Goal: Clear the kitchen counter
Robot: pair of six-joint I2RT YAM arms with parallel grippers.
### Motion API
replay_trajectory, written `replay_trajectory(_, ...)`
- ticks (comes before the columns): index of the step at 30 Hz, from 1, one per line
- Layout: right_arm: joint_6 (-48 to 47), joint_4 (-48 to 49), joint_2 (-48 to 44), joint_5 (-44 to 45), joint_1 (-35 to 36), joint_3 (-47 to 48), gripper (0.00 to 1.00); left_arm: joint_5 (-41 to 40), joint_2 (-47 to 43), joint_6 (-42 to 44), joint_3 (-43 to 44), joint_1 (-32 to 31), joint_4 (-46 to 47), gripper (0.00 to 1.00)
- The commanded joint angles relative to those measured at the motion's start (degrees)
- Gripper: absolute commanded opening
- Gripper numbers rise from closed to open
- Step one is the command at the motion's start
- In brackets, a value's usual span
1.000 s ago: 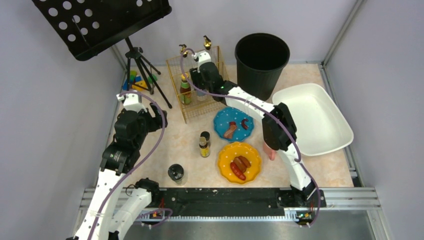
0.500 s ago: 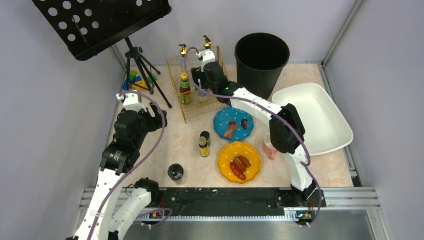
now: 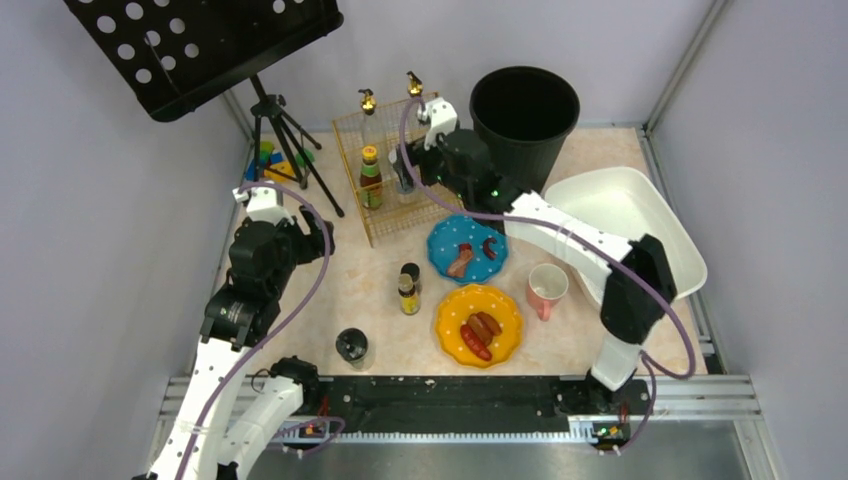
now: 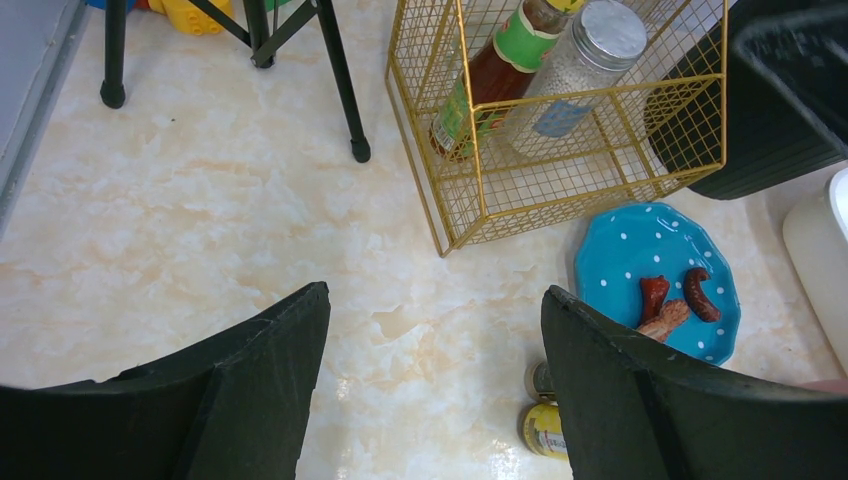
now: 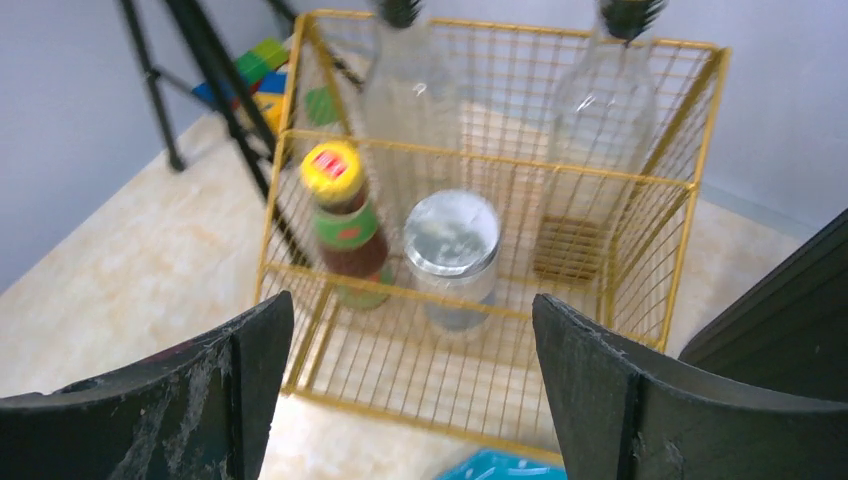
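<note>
The kitchen counter (image 3: 345, 290) is beige marble. On it stand a gold wire rack (image 3: 440, 205), a blue plate (image 3: 470, 232) and a yellow plate (image 3: 505, 335) with sausages, a pink mug (image 3: 547, 288), two small bottles (image 3: 409, 290) and a black-lidded jar (image 3: 352, 346). My right gripper (image 3: 420, 170) is open and empty at the rack's right side; its view (image 5: 412, 330) shows a sauce bottle (image 5: 345, 225) and a glass jar (image 5: 452, 250) inside. My left gripper (image 3: 312, 235) hangs open and empty over the counter's left part, as its own view (image 4: 435, 330) shows.
A black bin (image 3: 524, 110) stands at the back and a white tub (image 3: 630, 235) on the right. A music stand's tripod (image 3: 280, 140) and toy blocks (image 3: 268, 160) are at the back left. Two clear pump bottles (image 3: 367, 105) stand in the rack.
My right arm has moved up and a little to the right at the rack, uncovering the pink mug. The left arm has not moved.
</note>
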Motion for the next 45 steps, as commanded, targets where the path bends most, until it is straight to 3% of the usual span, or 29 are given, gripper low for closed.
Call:
replay_trajectory(1, -2.9, 3.3, -10.5, -7.5, 3.8, -8.1, 0.87, -0.5, -0.2, 0.0, 0.4, 0.4, 1.7, 0.82)
replay_trajectory(6, -6.2, 3.6, -18.3, -14.0, 7.6, -17.5, 0.87, -1.3, -0.8, 0.4, 0.4, 0.4, 1.7, 0.82)
replay_trajectory(14, -15.0, 1.7, -29.3, -31.7, 14.5, -28.7, 0.9, -2.9, -1.7, 0.7, 0.5, 0.4, 1.6, 0.82)
replay_trajectory(17, -19.1, 1.6, -30.7, -33.7, 18.9, -31.8, 0.93, -3.3, -1.8, 0.7, 0.5, 0.8, 1.6, 0.82)
replay_trajectory(27, -24.9, 5.2, -24.2, -33.2, 27.8, -34.3, 0.98, -3.4, -1.7, 0.6, 0.4, 1.1, 1.6, 0.86)
replay_trajectory(35, -24.7, 9.9, -15.3, -35.3, 30.1, -32.2, 0.99, -3.4, -1.4, 0.2, 0.5, 1.1, 1.4, 0.98)
replay_trajectory(45, -23.4, 14.0, -7.8, -30.9, 31.2, -29.3, 0.99, -3.2, -1.4, 0.1, 0.5, 1.1, 1.5, 0.99)
